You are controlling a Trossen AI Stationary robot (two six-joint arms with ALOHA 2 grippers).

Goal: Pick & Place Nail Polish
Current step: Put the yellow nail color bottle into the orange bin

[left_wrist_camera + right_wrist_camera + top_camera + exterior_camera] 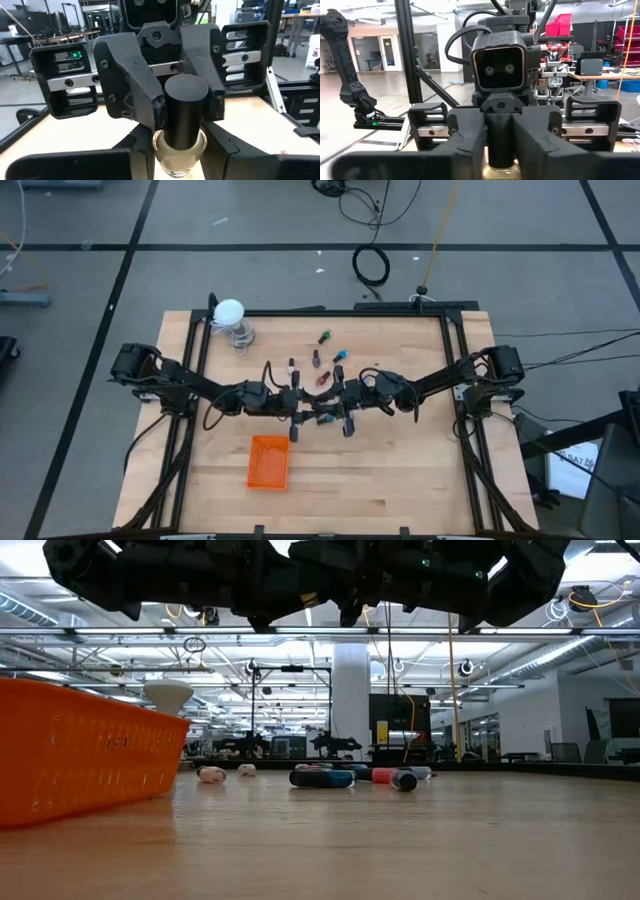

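Nail polish bottle (184, 120), left wrist view: dark cylindrical cap, pale clear glass body, upright. My left gripper (179, 152) is clamped on the glass body, one dark finger (135, 155) pressed on each side. My right gripper (185, 107) faces it from beyond, its fingers (145, 100) closed against the cap.

Right wrist view: the same nail polish bottle (499, 140), its cap pinched between the two fingers of my right gripper (499, 150), with a sliver of pale body below. My left gripper (499, 107) sits directly opposite, camera housing facing me.

High view: both arms reach inward and meet over the middle of the table (400, 470), left gripper (300, 412) and right gripper (340, 408) tip to tip. The bottle between them is hidden. Loose bottles (324, 337) lie scattered just behind the grippers, among them teal (339, 356), dark (315, 359) and red (322, 379). Orange tray (268, 462) lies nearer the front edge, below the left gripper. White ball (230, 311) stands on its clear stand at the back left corner.

Low view: orange tray (80, 750) at near left. Loose bottles lie on their sides farther back: a dark-and-teal one (322, 778), a red one (392, 777), two pale ones (211, 774). Both arms fill the top edge as dark shapes, clear of the tabletop.
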